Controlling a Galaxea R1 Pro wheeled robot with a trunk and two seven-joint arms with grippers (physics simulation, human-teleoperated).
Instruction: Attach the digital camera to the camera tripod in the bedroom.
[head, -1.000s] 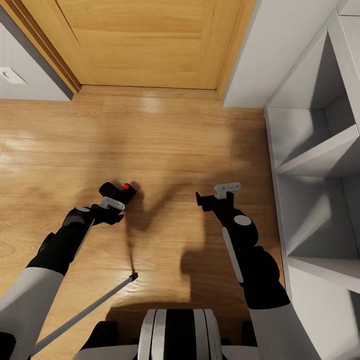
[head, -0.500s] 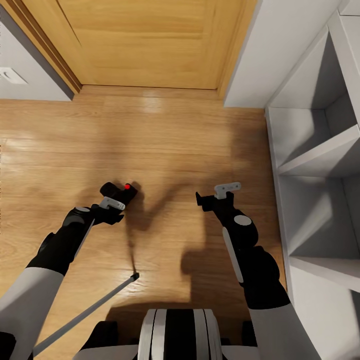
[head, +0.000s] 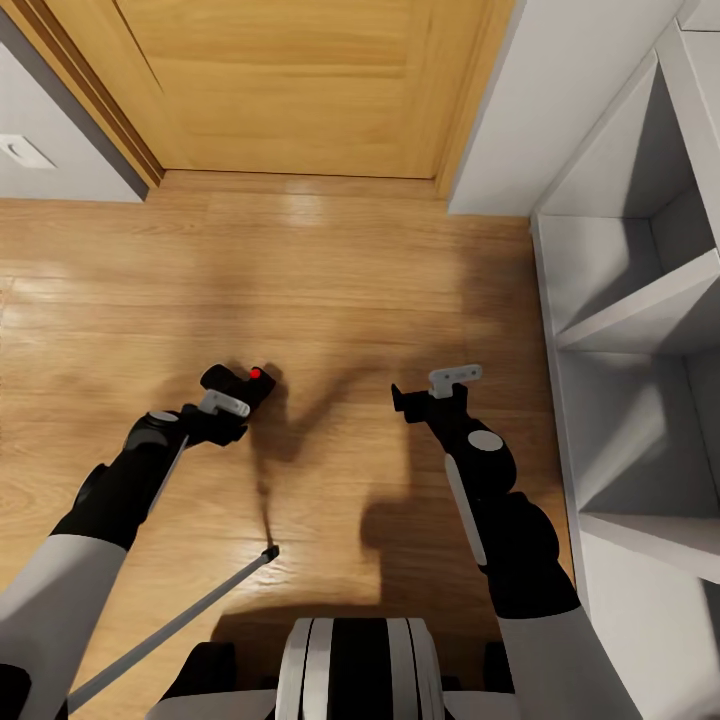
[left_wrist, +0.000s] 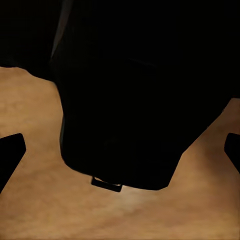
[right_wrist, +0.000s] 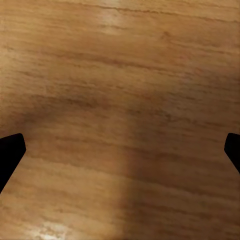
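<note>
While the left gripper (head: 238, 392) clamps the digital camera (head: 240, 382), the right gripper's (head: 418, 398) jaws stand apart.

Wood plank floor (right_wrist: 120, 100) between spread fingertips (right_wrist: 10, 150)

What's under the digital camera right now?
Under the digital camera, held at the left gripper, only wood floor and its shadow show. The floor patch directly beneath is covered by the camera itself.

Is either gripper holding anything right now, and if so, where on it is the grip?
The left gripper seems to hold the digital camera; the grip's place on its black body cannot be told. The right gripper is open and empty above the floor.
</note>
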